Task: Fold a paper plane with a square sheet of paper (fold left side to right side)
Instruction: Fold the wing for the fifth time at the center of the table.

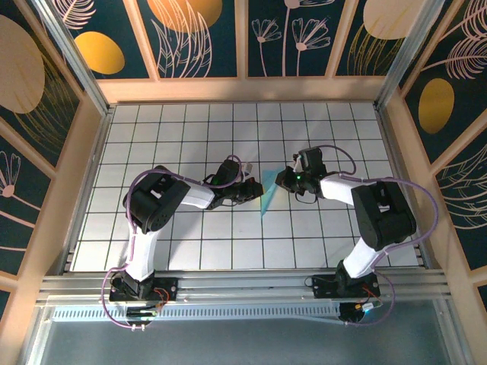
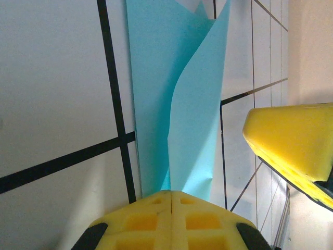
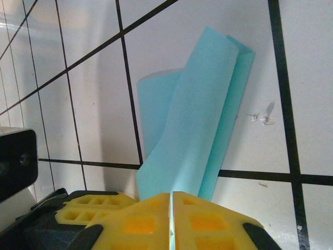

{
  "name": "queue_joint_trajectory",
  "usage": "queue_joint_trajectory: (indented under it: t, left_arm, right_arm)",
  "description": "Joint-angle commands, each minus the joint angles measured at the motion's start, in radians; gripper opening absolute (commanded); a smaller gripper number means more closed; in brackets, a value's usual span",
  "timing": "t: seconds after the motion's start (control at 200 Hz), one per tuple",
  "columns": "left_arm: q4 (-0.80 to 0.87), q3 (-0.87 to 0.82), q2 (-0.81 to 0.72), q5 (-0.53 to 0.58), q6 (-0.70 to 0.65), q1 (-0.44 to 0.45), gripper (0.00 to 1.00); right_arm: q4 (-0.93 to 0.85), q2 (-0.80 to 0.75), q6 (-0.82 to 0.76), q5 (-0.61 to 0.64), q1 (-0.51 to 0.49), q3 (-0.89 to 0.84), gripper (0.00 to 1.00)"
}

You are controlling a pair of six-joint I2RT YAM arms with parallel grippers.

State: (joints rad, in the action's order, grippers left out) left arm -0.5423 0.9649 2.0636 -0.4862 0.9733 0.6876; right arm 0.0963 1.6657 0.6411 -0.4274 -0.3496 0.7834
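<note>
Top external view: I've got both arms reaching in to the middle of the white tabletop with black grid lines (image 1: 190, 129). The light-blue sheet of thin paper (image 1: 266, 196), folded up narrow, sits right between the two tips. The left gripper (image 1: 255, 190) is at its left edge and the right gripper (image 1: 283, 181) is at its upper right. From up here I can't really make out the jaws.

Left wrist view: much clearer. The left gripper (image 2: 170, 195) has its yellow pads pressed flat together with no gap, and the sheet (image 2: 177, 104) comes straight out from between them, so it's pinched tight on one end. The paper runs away from the camera over the tiles, with one layer lifted and curling over the other. One yellow pad (image 2: 291, 148) of the other arm hangs just beside it on the right.

Right wrist view: nearly the same story from the other side. The right gripper (image 3: 171, 195) is almost closed on the sheet (image 3: 192, 130), which fans out from the pads in a couple of overlapping layers, partly raised off the table. A few tiny white specks (image 3: 263, 120) lie on the tile near its right edge
</note>
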Motion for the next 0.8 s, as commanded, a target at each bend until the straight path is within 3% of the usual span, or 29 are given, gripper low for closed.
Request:
queue_joint_trajectory:
  t: [0.0,0.796]
  left_arm:
    - [0.074,-0.034,0.010,0.063,-0.015,-0.002,0.02]
    - [0.116,-0.031,0.013,0.098,0.003,-0.002,0.00]
  right_arm:
    - [0.008,0.022,-0.009,-0.029,-0.008,0.025,0.07]
    - [0.030,0.120,-0.020,-0.030,-0.023,0.043,0.04]
